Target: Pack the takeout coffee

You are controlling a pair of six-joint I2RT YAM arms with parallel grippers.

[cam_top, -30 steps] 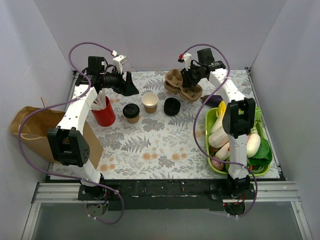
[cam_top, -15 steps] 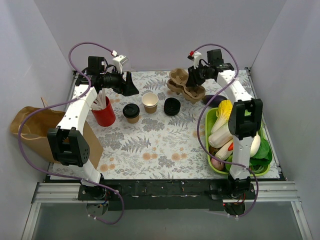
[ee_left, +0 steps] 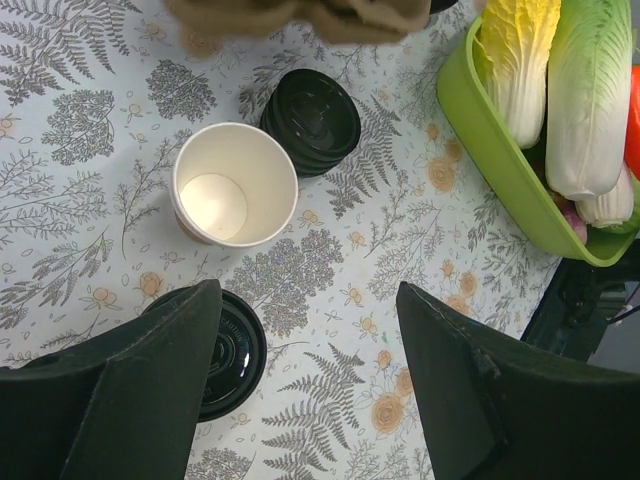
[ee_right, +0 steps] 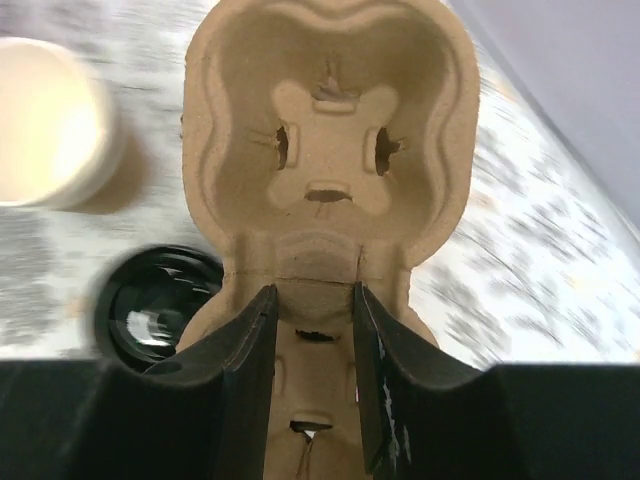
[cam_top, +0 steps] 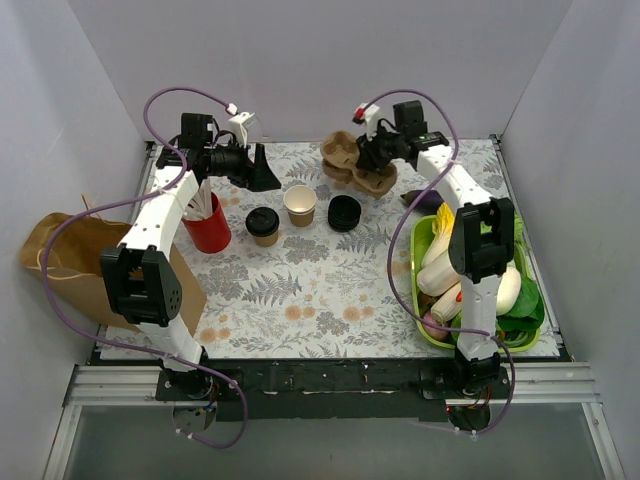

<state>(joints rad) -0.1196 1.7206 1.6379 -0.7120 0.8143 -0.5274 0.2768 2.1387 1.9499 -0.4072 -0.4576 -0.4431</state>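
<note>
Right jaws pinching pulp carrier (ee_right: 330, 120) mid-bridge, near tabletop (cam_top: 300, 295) 12 o'clock edge. Left jaws spread above lidded cup (ee_left: 235, 352) and open cup (ee_left: 236, 185); bare room toward 6 o'clock.

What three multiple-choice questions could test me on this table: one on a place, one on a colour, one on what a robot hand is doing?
1. The open paper cup stands: A) between the lidded cup and the stack of black lids; B) on the lidded cup; C) on its side.
2. The cup of white sticks is: A) blue; B) red; C) yellow.
3. The right gripper is: A) open and empty; B) shut on the cardboard carrier; C) shut on a spoon.
Answers: 1 A, both flank it in the top view; 2 B, its wall is red; 3 B, it pinches the carrier's middle.
</note>
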